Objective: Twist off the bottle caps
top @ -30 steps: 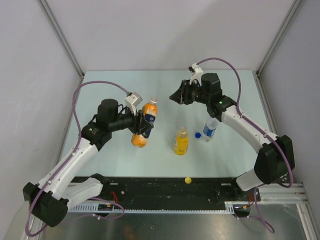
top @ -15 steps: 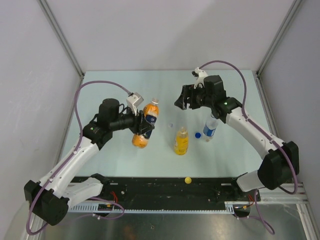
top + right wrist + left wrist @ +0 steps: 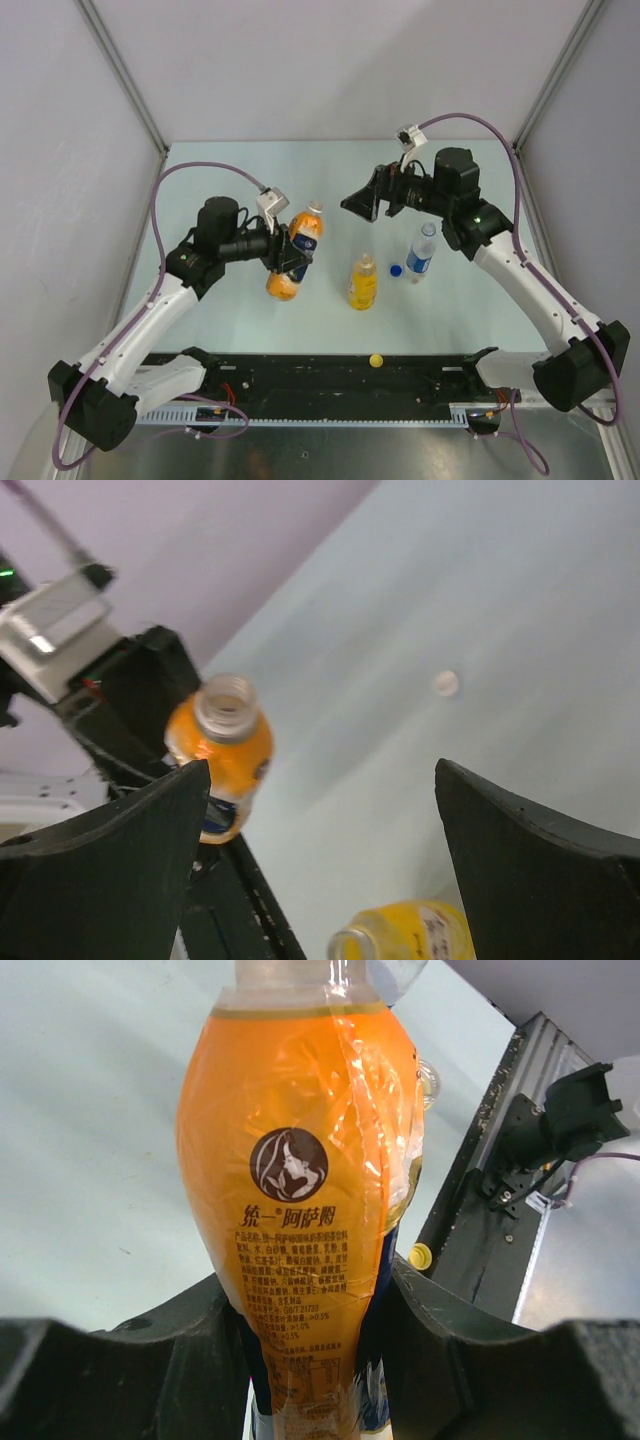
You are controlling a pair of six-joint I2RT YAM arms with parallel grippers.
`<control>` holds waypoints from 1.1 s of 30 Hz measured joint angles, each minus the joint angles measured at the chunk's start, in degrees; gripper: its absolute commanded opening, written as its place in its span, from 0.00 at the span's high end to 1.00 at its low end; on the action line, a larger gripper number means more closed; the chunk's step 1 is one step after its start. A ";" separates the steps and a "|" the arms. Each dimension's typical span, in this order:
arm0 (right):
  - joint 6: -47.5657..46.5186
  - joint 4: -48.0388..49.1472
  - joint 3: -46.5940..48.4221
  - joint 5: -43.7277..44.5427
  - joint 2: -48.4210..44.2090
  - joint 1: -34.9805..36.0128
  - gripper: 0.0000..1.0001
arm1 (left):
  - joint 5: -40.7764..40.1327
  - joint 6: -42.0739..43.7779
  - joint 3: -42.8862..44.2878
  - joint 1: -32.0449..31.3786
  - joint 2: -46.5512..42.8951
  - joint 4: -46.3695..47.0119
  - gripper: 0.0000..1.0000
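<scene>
My left gripper [image 3: 290, 255] is shut on the orange bottle [image 3: 297, 250] and holds it tilted above the table. In the left wrist view its label fills the frame between the black fingers [image 3: 450, 1360], and the gripper [image 3: 315, 1360] clamps the lower body of the orange bottle [image 3: 300, 1160]. The bottle's neck [image 3: 225, 705] is open, with no cap on it. A small white cap [image 3: 446, 684] lies loose on the table. My right gripper [image 3: 365, 197] hangs open and empty to the right of that neck, and in its own view this gripper [image 3: 320, 780] holds nothing.
A capless yellow bottle [image 3: 362, 283] stands mid-table, and its open mouth [image 3: 350, 945] shows low in the right wrist view. To its right stands a clear bottle [image 3: 421, 253] with a blue cap [image 3: 396, 269] beside it. A yellow cap [image 3: 376, 360] rests on the black front rail.
My right gripper has gone from shut to wide open, and its arm has swung out to the right. The left gripper has kept its hold on the orange bottle, which shifted slightly.
</scene>
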 measured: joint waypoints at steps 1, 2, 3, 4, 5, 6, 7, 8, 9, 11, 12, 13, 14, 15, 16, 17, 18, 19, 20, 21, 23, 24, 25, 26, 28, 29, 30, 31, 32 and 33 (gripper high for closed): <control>0.61 1.36 0.00 -1.53 0.00 0.26 0.02 | 0.79 0.00 0.07 0.00 -0.02 0.00 1.00; 1.05 2.60 -0.07 -2.95 0.00 0.68 0.02 | 1.33 0.02 0.09 0.00 -0.09 0.09 1.00; 1.46 3.69 -0.09 -4.09 0.00 1.14 0.02 | 2.25 0.02 0.11 0.00 -0.20 0.13 1.00; 2.23 5.29 -0.15 -5.44 0.07 1.88 0.03 | 2.93 0.00 0.15 0.00 -0.37 0.20 1.00; 2.78 7.10 -0.20 -6.78 0.26 2.69 0.04 | 3.80 0.02 0.20 0.00 -0.63 0.28 1.00; 3.67 8.94 -0.20 -8.07 0.55 3.58 0.05 | 4.50 0.02 0.20 0.00 -0.98 0.42 1.00; 4.48 10.71 -0.20 -9.16 0.98 4.42 0.07 | 5.18 0.00 0.20 0.00 -1.38 0.50 1.00; 5.35 12.41 -0.17 -9.97 1.53 5.16 0.08 | 5.66 0.00 0.20 0.00 -1.84 0.66 1.00; 6.21 14.05 -0.17 -10.73 2.19 5.95 0.10 | 6.19 0.00 0.20 0.00 -2.29 0.81 1.00; 7.87 16.48 -0.20 -11.67 3.58 6.97 0.15 | 6.93 0.00 0.20 0.00 -3.28 1.09 1.00; 8.85 17.66 -0.20 -12.02 4.39 7.26 0.18 | 7.15 0.00 0.20 0.00 -3.76 1.18 1.00; 9.99 18.88 -0.22 -12.26 5.16 7.34 0.22 | 7.52 0.00 0.20 0.00 -4.44 1.27 1.00; 10.69 19.89 -0.26 -12.41 5.73 7.37 0.26 | 7.76 0.00 0.20 0.00 -4.85 1.33 1.00; 11.74 21.07 -0.31 -12.66 6.36 7.48 0.30 | 8.07 0.00 0.20 0.00 -5.27 1.51 1.00; 12.87 22.23 -0.35 -13.03 6.95 7.61 0.35 | 8.13 -0.02 0.20 0.00 -5.60 1.57 1.00; 13.77 23.50 -0.39 -13.60 7.37 7.69 0.39 | 8.11 -0.09 0.20 0.00 -5.73 1.53 1.00; 14.47 24.50 -0.42 -13.88 7.58 7.93 0.43 | 8.11 -0.09 0.20 0.02 -5.73 1.55 1.00; 14.97 25.24 -0.42 -14.12 7.69 8.11 0.46 | 8.20 -0.04 0.20 0.04 -5.73 1.55 1.00; 15.74 26.34 -0.42 -14.56 7.80 8.37 0.50 | 8.28 -0.04 0.20 0.04 -5.73 1.57 1.00; 16.11 27.02 -0.42 -14.84 7.91 8.48 0.52 | 8.44 -0.04 0.20 0.04 -5.77 1.60 1.00; 16.94 28.52 -0.42 -15.76 8.13 8.79 0.54 | 8.61 -0.02 0.20 0.04 -5.90 1.60 1.00; 17.38 29.18 -0.42 -16.31 8.26 8.92 0.55 | 8.59 -0.02 0.20 0.04 -5.95 1.62 1.00; 17.75 29.86 -0.42 -16.85 8.39 9.01 0.56 | 8.59 0.00 0.20 0.04 -6.01 1.62 1.00; 17.97 30.47 -0.42 -17.40 8.55 9.11 0.61 | 8.59 0.00 0.20 0.04 -6.12 1.64 1.00; 18.16 31.26 -0.42 -18.21 8.76 9.38 0.75 | 8.59 0.00 0.20 0.04 -6.36 1.62 1.00; 18.18 31.50 -0.42 -18.23 8.85 9.40 0.82 | 8.57 0.00 0.20 0.04 -6.49 1.57 1.00; 18.12 31.76 -0.42 -18.27 8.90 9.42 0.90 | 8.57 0.00 0.20 0.04 -6.62 1.53 0.99; 17.73 31.98 -0.42 -18.23 8.92 9.42 0.95 | 8.57 0.00 0.20 0.04 -6.71 1.53 0.97; 17.22 32.02 -0.42 -18.23 8.92 9.42 0.98 | 8.59 -0.11 0.20 0.04 -6.78 1.53 0.96; 16.57 32.02 -0.42 -18.25 8.92 9.44 0.99 | 8.59 -0.24 0.20 0.04 -6.86 1.49 0.95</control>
